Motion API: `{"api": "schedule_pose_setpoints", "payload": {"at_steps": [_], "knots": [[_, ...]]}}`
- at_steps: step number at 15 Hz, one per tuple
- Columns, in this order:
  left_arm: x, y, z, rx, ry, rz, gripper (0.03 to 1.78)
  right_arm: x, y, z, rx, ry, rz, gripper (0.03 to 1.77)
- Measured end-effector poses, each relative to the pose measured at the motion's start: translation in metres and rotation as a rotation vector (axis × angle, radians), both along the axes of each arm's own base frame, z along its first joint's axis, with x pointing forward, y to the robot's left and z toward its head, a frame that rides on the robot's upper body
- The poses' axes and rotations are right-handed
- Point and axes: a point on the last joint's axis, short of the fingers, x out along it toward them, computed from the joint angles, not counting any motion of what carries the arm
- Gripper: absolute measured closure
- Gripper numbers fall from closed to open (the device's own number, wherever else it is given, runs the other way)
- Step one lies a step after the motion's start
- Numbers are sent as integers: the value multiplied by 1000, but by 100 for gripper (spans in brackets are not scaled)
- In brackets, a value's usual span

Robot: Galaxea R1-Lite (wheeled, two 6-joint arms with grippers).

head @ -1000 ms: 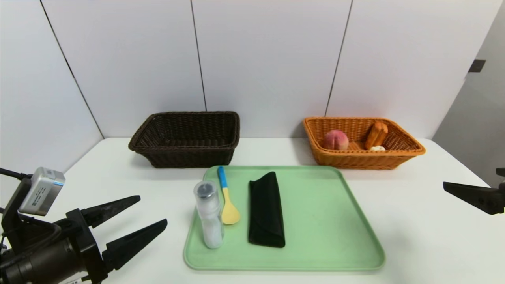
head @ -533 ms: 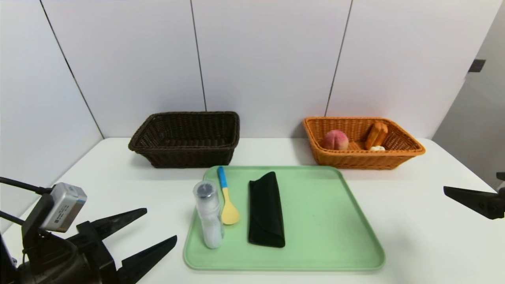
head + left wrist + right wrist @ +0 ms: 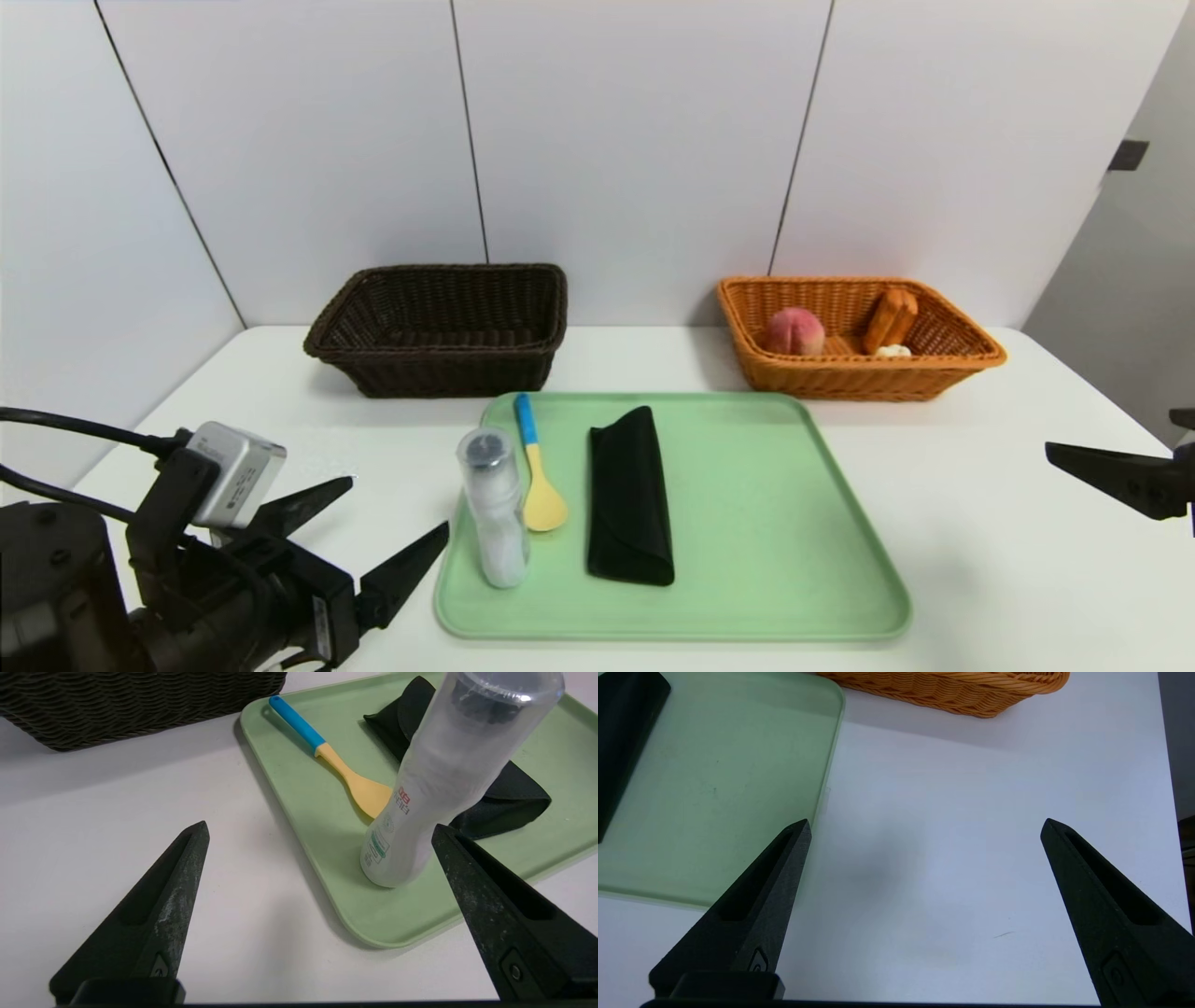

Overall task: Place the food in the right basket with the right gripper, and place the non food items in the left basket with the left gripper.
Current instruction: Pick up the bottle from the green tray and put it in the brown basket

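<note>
On the green tray (image 3: pixel 775 560) stand a clear upright bottle (image 3: pixel 493 509), a spoon (image 3: pixel 537 467) with a blue handle and yellow bowl, and a black pouch (image 3: pixel 630 495). My left gripper (image 3: pixel 397 509) is open, low over the table just left of the tray, pointing at the bottle (image 3: pixel 448 779); nothing sits between its fingers. The dark brown left basket (image 3: pixel 439 327) looks empty. The orange right basket (image 3: pixel 854 373) holds a peach (image 3: pixel 795 331), a brown bread piece (image 3: pixel 890 319) and a small white item. My right gripper (image 3: pixel 924 828) stands open over bare table right of the tray.
The white table ends at grey wall panels behind the baskets. The left basket's wall (image 3: pixel 140 704) lies beyond my left gripper. The tray's right corner (image 3: pixel 833 700) and the right basket's side (image 3: pixel 962 690) lie ahead of my right gripper.
My left gripper has moved right and forward toward the tray's left edge and the bottle, still open. The right arm has barely moved.
</note>
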Motion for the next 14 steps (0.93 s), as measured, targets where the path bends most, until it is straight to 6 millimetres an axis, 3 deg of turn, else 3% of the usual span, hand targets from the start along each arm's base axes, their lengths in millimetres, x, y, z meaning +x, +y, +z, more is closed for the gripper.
{"api": "schedule_pose_setpoints", "payload": {"at_steps": [8,14], "knots": [[-10,-27,0,-22,27,-184,12,4,1,-4,-5,20,1,10],[7,-48,-4,-39,6,-200,12,4,1,-5,-12,24,4,10]]}}
